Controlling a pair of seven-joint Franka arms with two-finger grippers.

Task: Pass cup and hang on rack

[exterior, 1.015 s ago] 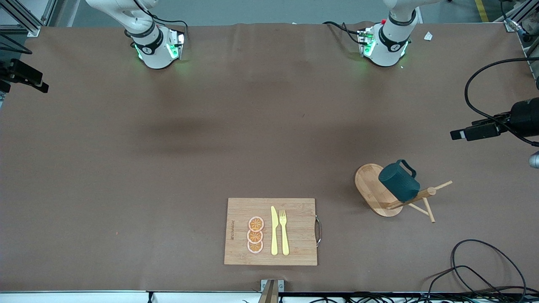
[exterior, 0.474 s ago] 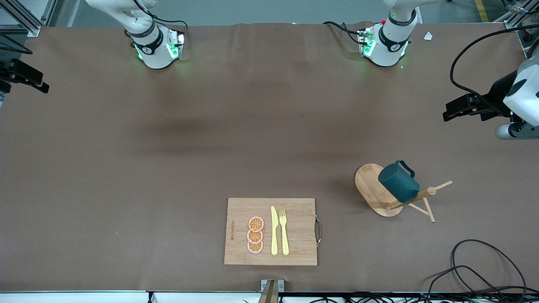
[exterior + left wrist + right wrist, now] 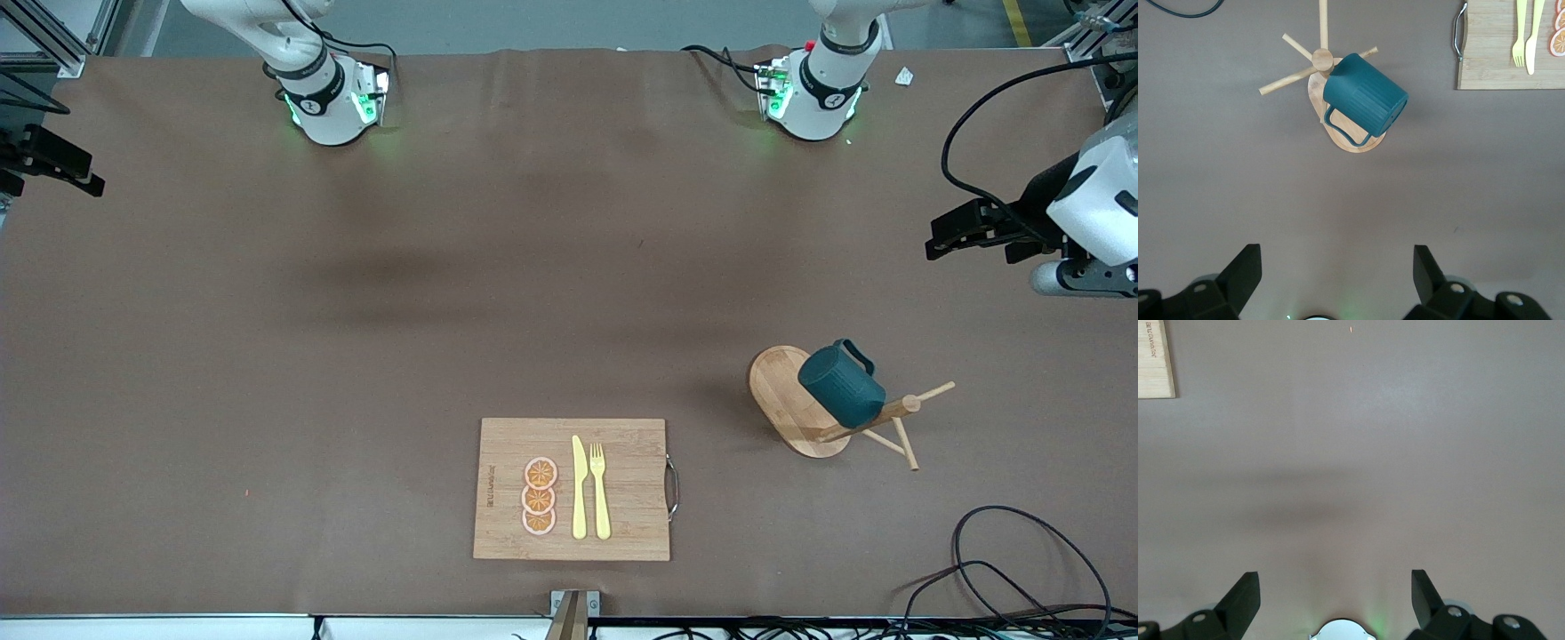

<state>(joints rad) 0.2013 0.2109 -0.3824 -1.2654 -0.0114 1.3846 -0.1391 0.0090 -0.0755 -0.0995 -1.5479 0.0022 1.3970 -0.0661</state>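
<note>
The dark teal cup (image 3: 840,384) hangs tilted on a peg of the wooden rack (image 3: 778,391), which stands toward the left arm's end of the table. In the left wrist view the cup (image 3: 1368,100) hangs with its handle over the rack's oval base (image 3: 1351,143). My left gripper (image 3: 956,236) is open and empty over bare table, well apart from the rack; its jaws (image 3: 1336,257) stand wide. My right gripper (image 3: 53,169) is open and empty over the table's edge at the right arm's end, and in its wrist view (image 3: 1335,581) mostly bare table lies below, with a corner of the cutting board at the edge.
A bamboo cutting board (image 3: 622,489) with a yellow knife (image 3: 579,489), a fork (image 3: 600,489) and orange slices (image 3: 539,498) lies near the front edge. Black cables (image 3: 1005,551) lie at the front corner by the left arm's end.
My left gripper has drawn up and away from the rack, toward the robots' side. The cup stays on the peg. The right arm has not moved.
</note>
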